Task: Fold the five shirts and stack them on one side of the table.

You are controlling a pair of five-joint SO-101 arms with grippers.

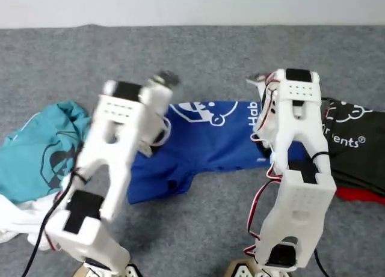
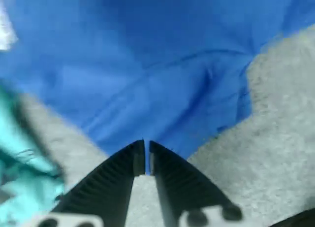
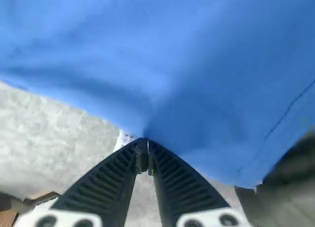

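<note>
One thin pinch: right gripper (image 3: 143, 145) is clamping the blue shirt (image 1: 207, 142) by its edge, risking slip-out mid-fold.

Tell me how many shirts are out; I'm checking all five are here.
5: teal shirt at the left, white shirt nearer beside it, blue shirt in the middle, black shirt at the right, red shirt showing as a strip under the black one.
</note>
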